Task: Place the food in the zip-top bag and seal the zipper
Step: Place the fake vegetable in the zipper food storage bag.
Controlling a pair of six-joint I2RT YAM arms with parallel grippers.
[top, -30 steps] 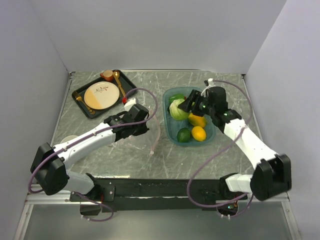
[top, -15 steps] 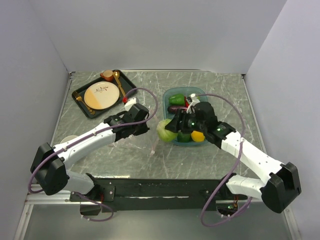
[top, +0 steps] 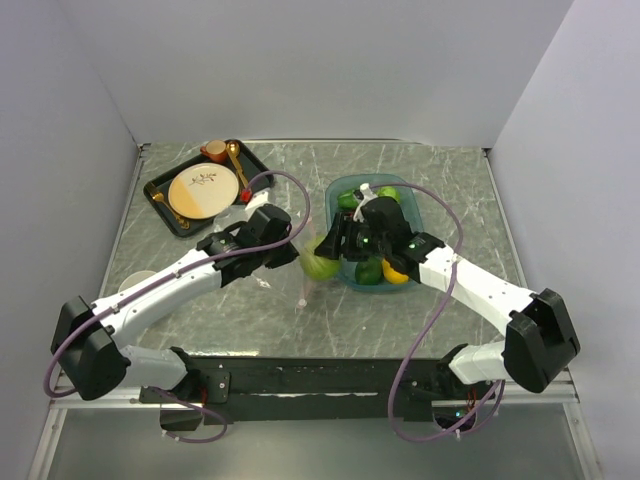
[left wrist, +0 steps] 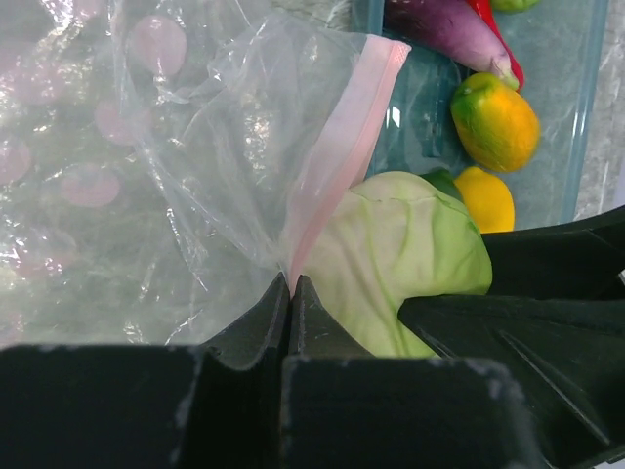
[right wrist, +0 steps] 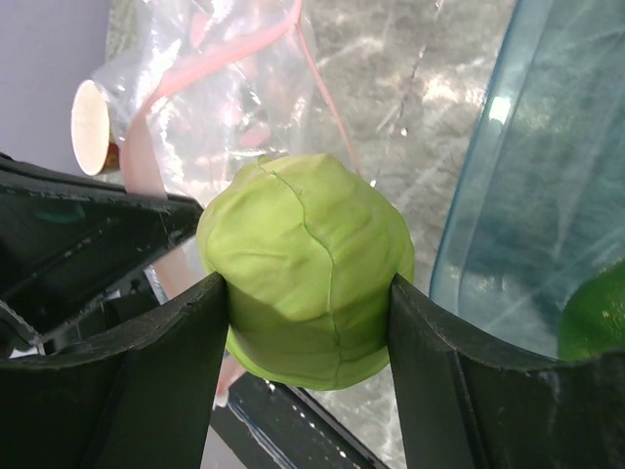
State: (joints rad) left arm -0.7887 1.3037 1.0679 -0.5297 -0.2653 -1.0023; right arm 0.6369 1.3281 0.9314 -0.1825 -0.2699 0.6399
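My right gripper is shut on a round pale green cabbage, held just left of the teal tub beside the bag's mouth. In the right wrist view the cabbage fills the gap between the fingers. My left gripper is shut on the pink zipper of the clear zip-top bag, holding that edge up. The cabbage sits right against the strip. A mango, lemon, eggplant and red chili lie in the tub.
A black tray with a plate, cup and spoon stands at the back left. A paper cup lies on the left, behind the bag in the right wrist view. Side walls close in both sides.
My right gripper has carried the cabbage from above the tub leftward to the bag's mouth. My left gripper has risen slightly, still holding the bag's edge.
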